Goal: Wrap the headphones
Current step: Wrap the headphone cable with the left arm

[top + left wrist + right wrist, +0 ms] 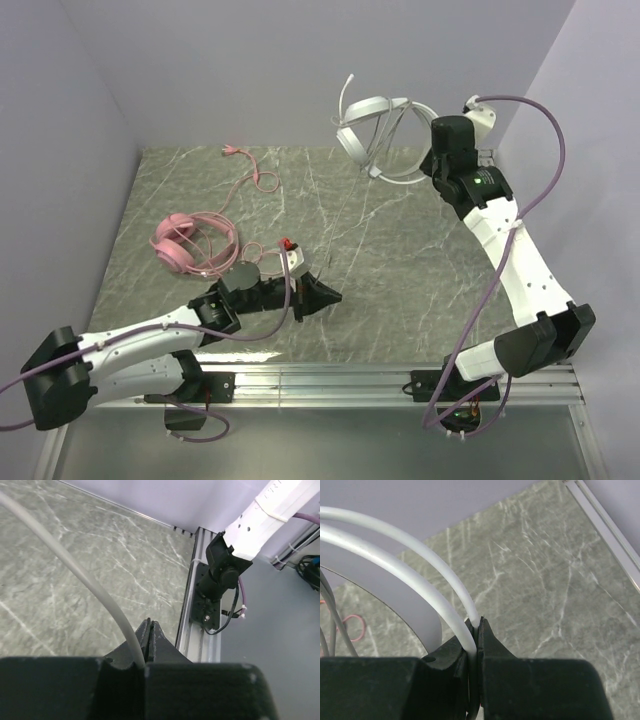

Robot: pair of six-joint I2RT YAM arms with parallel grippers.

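Note:
My right gripper (428,168) holds the white-grey headphones (375,130) in the air at the back right of the table. In the right wrist view its jaws (478,624) are shut on the two thin white headband wires (420,575). The headset's thin cord (352,215) hangs down toward my left gripper (333,295), low over the table's middle. The left wrist view shows that gripper (150,625) shut, with the grey cord (85,575) pinched at the base of its fingers. The pink headphones (190,245) lie on the table at the left, their pink cord (255,180) trailing toward the back.
The marble tabletop (420,270) is walled by lilac panels at the back and sides. An aluminium rail (330,380) runs along the near edge with both arm bases; the right arm's base (220,575) shows in the left wrist view. The pink cord (352,627) shows faintly in the right wrist view.

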